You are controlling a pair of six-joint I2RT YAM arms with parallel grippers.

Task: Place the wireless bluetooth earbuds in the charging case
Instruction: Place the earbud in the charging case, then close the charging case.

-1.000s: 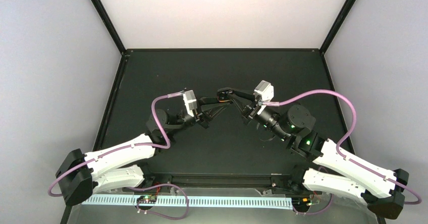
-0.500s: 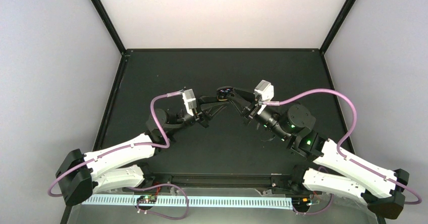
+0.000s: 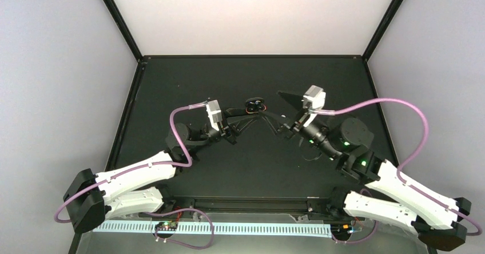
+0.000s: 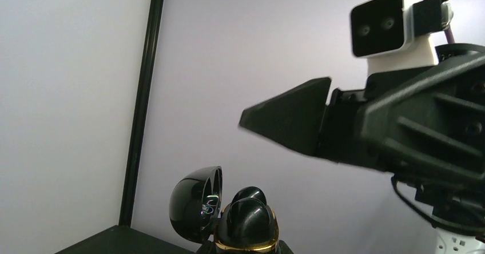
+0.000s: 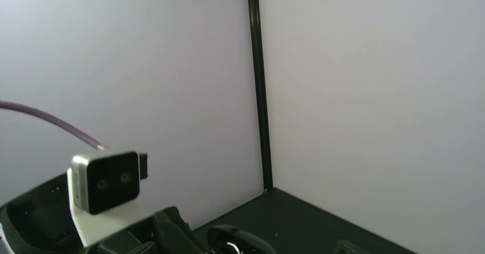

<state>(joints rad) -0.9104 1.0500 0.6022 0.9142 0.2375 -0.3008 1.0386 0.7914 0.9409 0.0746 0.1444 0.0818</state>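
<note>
My left gripper (image 3: 250, 107) is shut on the base of the black charging case (image 3: 254, 103) and holds it above the table's middle. In the left wrist view the case's glossy lid (image 4: 196, 203) stands open to the left. Two black wireless bluetooth earbuds (image 4: 246, 217) sit as rounded domes in the gold-rimmed base. My right gripper (image 3: 272, 105) hangs open just right of the case, touching nothing. One of its wedge-shaped fingers (image 4: 287, 119) shows above the case. In the right wrist view only the case's lid (image 5: 237, 240) shows at the bottom edge.
The black table (image 3: 251, 76) is walled by pale panels with black corner posts (image 3: 117, 19). The left wrist camera (image 5: 106, 181) faces the right wrist view. The right arm's purple cable (image 3: 394, 102) loops over the table's right side.
My right gripper has opened wide and drawn back to the right, away from the case. The left gripper and the case have stayed put.
</note>
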